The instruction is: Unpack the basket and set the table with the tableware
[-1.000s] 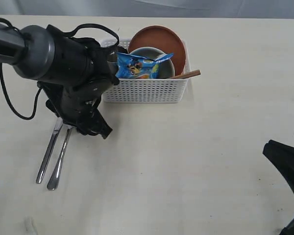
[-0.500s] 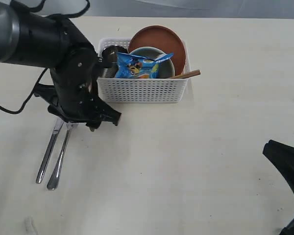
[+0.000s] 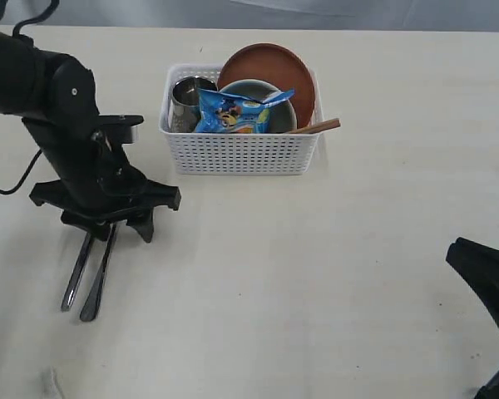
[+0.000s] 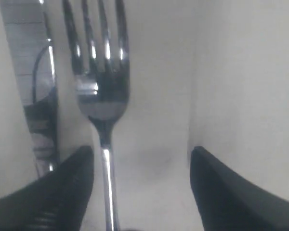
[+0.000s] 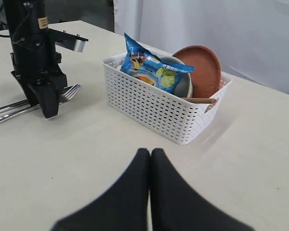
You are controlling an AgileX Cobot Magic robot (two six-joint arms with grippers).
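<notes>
The left gripper [image 4: 142, 185] is pointing down at the table [image 3: 316, 274], spread wide open and gripping nothing. The fork [image 4: 102, 96] is lying between its fingers, with the knife [image 4: 38, 86] just beside it. The right gripper [image 5: 150, 192] is sitting well apart, pinched closed and empty. The basket [image 3: 241, 155] is holding the steel cup [image 3: 187, 93], bowl [image 3: 251, 86], plate [image 3: 270, 65] and a blue crisp bag [image 3: 233, 112], whose print is too small to read.

Exterior: high, steep downward look over tabletop [image 3: 333, 249]. Left wrist: very close above fork [image 4: 102, 91]. Right wrist: low, looking across tabletop toward basket [image 5: 159, 108]. Exterior, right wrist share basket, fork.
</notes>
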